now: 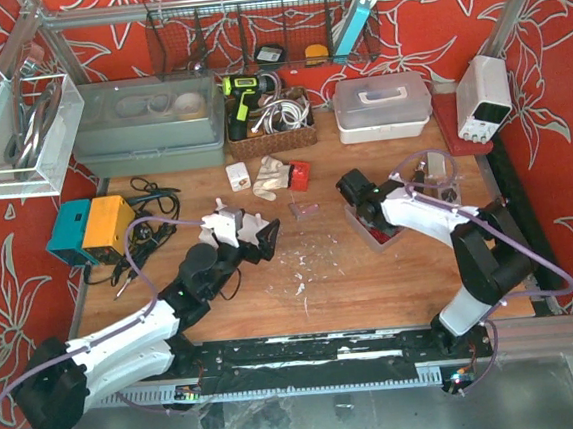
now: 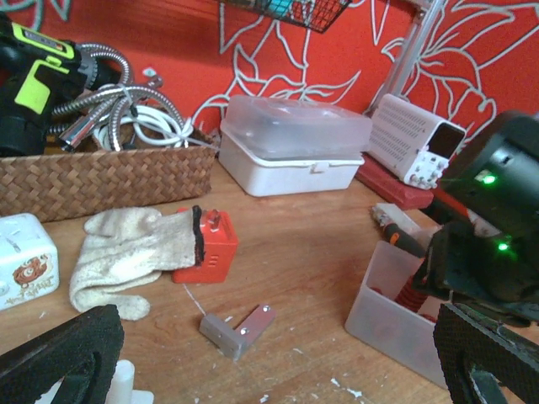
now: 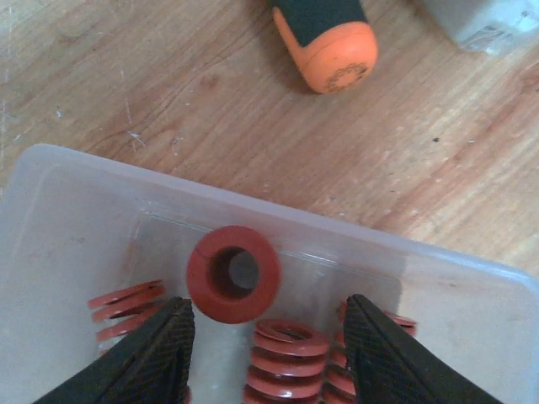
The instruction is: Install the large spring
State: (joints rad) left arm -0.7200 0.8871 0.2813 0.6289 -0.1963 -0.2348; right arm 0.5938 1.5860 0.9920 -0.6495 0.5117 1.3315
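Several red coil springs lie in a clear plastic bin [image 3: 76, 210] on the right of the table; the bin also shows in the top view [image 1: 376, 231] and the left wrist view [image 2: 396, 316]. One large spring [image 3: 233, 273] faces me end-on, and another [image 3: 290, 358] stands between my right fingers. My right gripper [image 3: 268, 353] is open, its tips lowered into the bin on either side of that spring; it also shows in the top view [image 1: 358, 191]. My left gripper [image 1: 250, 238] is open and empty at mid-table, next to a white printed part [image 1: 223, 223].
A small metal L-bracket [image 2: 237, 329] lies ahead of the left gripper, with a red box [image 2: 208, 250] and a white glove [image 2: 122, 252] behind it. An orange-tipped screwdriver handle [image 3: 325, 38] lies beyond the bin. A wicker basket [image 1: 271, 125], a white lidded box [image 1: 381, 106] and a power supply [image 1: 483, 97] line the back.
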